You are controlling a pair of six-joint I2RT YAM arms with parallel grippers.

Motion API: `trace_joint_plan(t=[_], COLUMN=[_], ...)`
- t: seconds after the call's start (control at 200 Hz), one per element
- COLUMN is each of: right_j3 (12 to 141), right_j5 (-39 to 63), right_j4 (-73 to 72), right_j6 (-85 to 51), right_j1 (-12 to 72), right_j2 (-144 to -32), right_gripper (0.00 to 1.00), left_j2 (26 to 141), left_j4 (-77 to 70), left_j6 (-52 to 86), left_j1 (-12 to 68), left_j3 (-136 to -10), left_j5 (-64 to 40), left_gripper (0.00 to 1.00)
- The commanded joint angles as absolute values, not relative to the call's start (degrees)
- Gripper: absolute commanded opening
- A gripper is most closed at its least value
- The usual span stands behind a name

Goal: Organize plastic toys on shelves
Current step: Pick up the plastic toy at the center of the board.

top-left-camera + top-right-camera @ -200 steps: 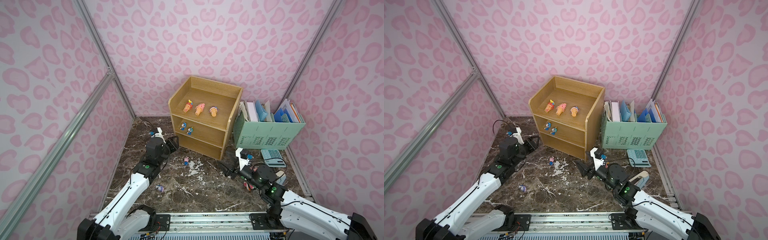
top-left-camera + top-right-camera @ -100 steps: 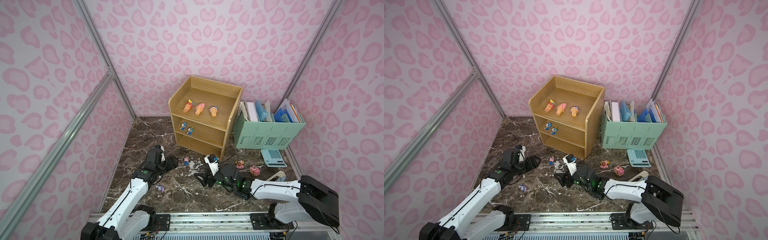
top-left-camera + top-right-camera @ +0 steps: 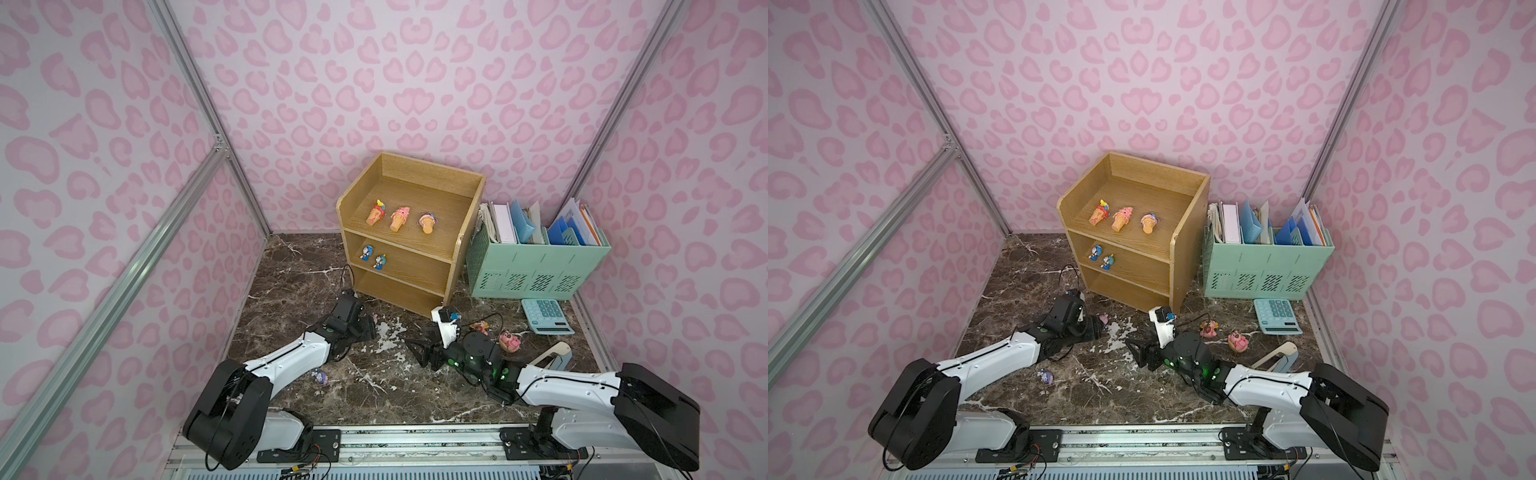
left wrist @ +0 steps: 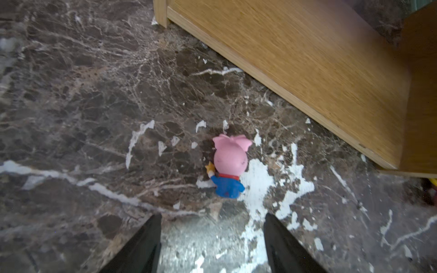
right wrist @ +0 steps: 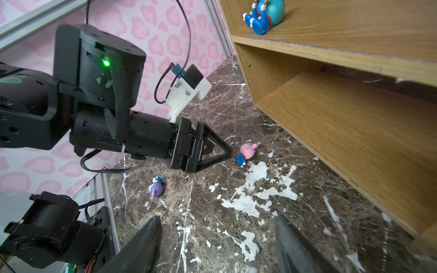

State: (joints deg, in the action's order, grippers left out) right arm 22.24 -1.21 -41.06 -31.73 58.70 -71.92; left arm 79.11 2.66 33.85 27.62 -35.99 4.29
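The wooden shelves (image 3: 432, 167) stand at the back, with three orange cone toys (image 3: 400, 217) on the top tier and two blue toys (image 3: 372, 257) on the middle tier. A pink-headed toy in blue (image 4: 229, 165) lies on the marble floor in front of the bottom tier. My left gripper (image 4: 211, 216) is low over the floor, open and empty, its tips just short of that toy. My right gripper (image 5: 217, 218) hovers open and empty near the floor's middle, pointing toward the left arm. A purple toy (image 3: 320, 376) lies near the left arm. Two pink toys (image 3: 1237, 341) lie at the right.
A mint green file organizer (image 3: 536, 266) full of papers stands right of the shelves, with a mint calculator (image 3: 546, 316) in front of it. Pink patterned walls close in the floor on three sides. White marble patches (image 5: 255, 201) mark the floor between the grippers.
My left arm has dropped from beside the shelves to the floor by the pink-headed toy. My right arm has swung left, from near the calculator to the middle of the floor.
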Motion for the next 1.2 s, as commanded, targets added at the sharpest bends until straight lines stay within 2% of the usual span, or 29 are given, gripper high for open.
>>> trace_joint_plan(t=[0.0,0.245,0.455,0.64,0.72,0.885,0.97,1.08,1.195], right_j3=[21.7,20.7,20.3,20.3,20.3,19.6,18.5,16.9,15.9], right_j5=[-0.8,-0.2,-0.2,-0.1,-0.2,0.0,-0.1,0.7,12.4], right_j4=[-43.5,-44.1,-43.8,-43.5,-43.1,-42.6,-41.8,-38.7,-36.9], right_j6=[-32.1,-32.3,-32.2,-32.2,-32.1,-30.6,-27.3,-21.7,-16.0], right_j1=[58.3,57.4,57.0,57.0,57.0,57.0,57.0,55.5,49.2], right_j2=[-71.4,-70.8,-70.0,-69.6,-69.3,-67.1,-62.8,-53.9,-45.4], right_gripper=[0.76,0.76,0.76,0.76,0.76,0.76,0.76,0.76,0.77], left_j2=[81.7,88.1,91.4,93.8,93.8,88.9,82.7,72.0,62.8], left_j4=[-5.3,-8.3,-9.0,-8.9,-8.6,-7.1,-5.7,-5.4,-13.1], left_j6=[32.3,32.9,33.5,33.5,33.2,31.4,29.5,27.3,30.3], left_j1=[27.8,28.6,29.1,29.0,29.1,29.1,29.1,29.2,29.7], left_j3=[-36.4,-37.8,-37.6,-37.9,-38.0,-36.9,-35.0,-31.7,-28.2], left_j5=[7.9,6.5,5.7,5.3,5.2,2.9,-1.9,-14.9,-33.6], left_gripper=[0.69,0.63,0.47,0.4,0.26,0.21,0.21,0.21,0.21])
